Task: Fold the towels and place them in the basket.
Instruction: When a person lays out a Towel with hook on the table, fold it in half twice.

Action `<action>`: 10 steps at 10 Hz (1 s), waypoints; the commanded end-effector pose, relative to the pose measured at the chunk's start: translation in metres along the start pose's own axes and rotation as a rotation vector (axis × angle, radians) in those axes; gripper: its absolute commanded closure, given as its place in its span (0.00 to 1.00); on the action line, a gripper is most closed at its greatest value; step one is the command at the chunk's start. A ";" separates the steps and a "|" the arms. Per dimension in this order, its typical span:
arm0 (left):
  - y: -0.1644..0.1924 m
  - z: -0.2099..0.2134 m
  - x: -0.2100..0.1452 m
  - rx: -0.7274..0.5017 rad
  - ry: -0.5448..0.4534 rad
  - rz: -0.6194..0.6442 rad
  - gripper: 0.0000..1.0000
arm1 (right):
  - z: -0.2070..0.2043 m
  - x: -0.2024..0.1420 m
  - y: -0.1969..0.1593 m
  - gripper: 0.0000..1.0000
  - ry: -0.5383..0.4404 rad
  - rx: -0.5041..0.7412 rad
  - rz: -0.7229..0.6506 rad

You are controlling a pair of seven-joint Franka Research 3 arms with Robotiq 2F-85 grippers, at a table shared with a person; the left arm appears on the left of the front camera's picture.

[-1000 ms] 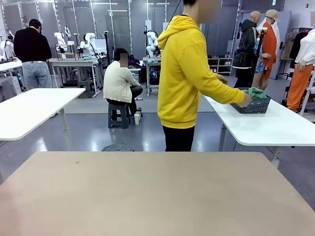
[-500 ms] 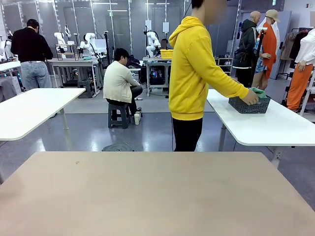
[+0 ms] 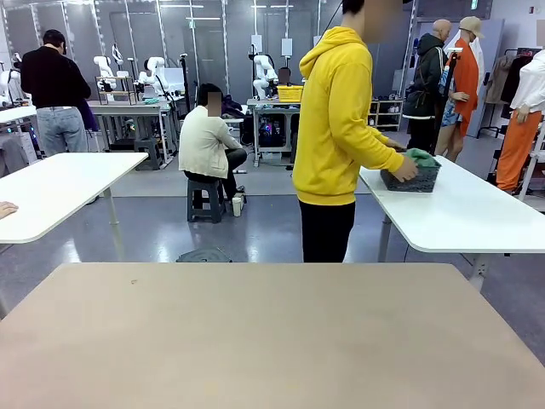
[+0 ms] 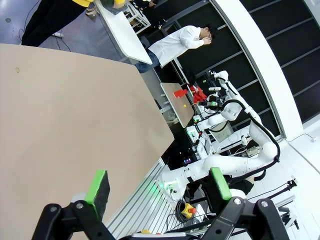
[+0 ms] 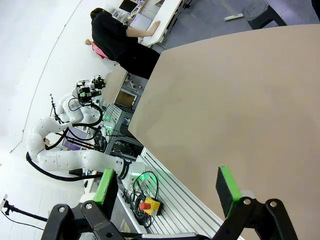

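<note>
The left gripper (image 4: 160, 192) hangs with its two black fingers spread wide and nothing between them. One green pad (image 4: 98, 187) shows against the top of the broad, light brown, matt rectangular desk (image 4: 70, 125). The other stands past that desk's edge, in front of a white robot arm and dark clutter. Neither pad touches the desk.

In the front view the desk spreads across the lower half of the picture, its far edge running level from left to right. Beyond that far edge, a little right of the middle, a person in a yellow hooded top (image 3: 336, 119) and black trousers stands side-on, facing a white rectangular table (image 3: 477, 221) to the right.

The dark grey rectangular plastic basket (image 3: 410, 181) with lattice sides is at the white table's left edge, towards its far end, well apart from the desk. The person's hand (image 3: 405, 170) grips the basket at its left rim. Whether the basket rests on the white table or is held just above it cannot be told. A sea-green terry towel (image 3: 421, 157) lies bunched in the basket and rises above its rim, just beside the hand. What lies under it is hidden by the basket's wall.

The right gripper (image 5: 167, 192) likewise has its fingers set wide apart and holds nothing. One of its green pads shows against a white robot arm and the pale background beyond the desk's edge, the other against the desk's bare top, clear of it.
</note>
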State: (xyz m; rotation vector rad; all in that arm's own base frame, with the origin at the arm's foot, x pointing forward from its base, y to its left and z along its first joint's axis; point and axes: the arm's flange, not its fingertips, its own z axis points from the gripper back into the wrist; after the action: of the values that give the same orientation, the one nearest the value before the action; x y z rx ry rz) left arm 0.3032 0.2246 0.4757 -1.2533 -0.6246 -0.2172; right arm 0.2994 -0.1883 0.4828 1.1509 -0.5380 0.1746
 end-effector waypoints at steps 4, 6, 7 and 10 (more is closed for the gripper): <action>0.000 0.001 0.000 -0.015 0.000 -0.005 0.00 | 0.001 0.000 0.000 0.00 -0.001 0.004 0.013; 0.000 0.001 0.000 -0.015 0.000 -0.005 0.00 | 0.001 0.000 0.000 0.00 -0.001 0.004 0.013; 0.000 0.001 0.000 -0.015 0.000 -0.005 0.00 | 0.001 0.000 0.000 0.00 -0.001 0.004 0.013; 0.000 0.001 0.000 -0.015 0.000 -0.005 0.00 | 0.001 0.000 0.000 0.00 -0.001 0.004 0.013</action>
State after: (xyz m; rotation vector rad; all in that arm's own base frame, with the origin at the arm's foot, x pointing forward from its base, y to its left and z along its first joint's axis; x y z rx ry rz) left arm 0.3032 0.2245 0.4757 -1.2532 -0.6245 -0.2173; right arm 0.2993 -0.1883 0.4828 1.1513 -0.5376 0.1750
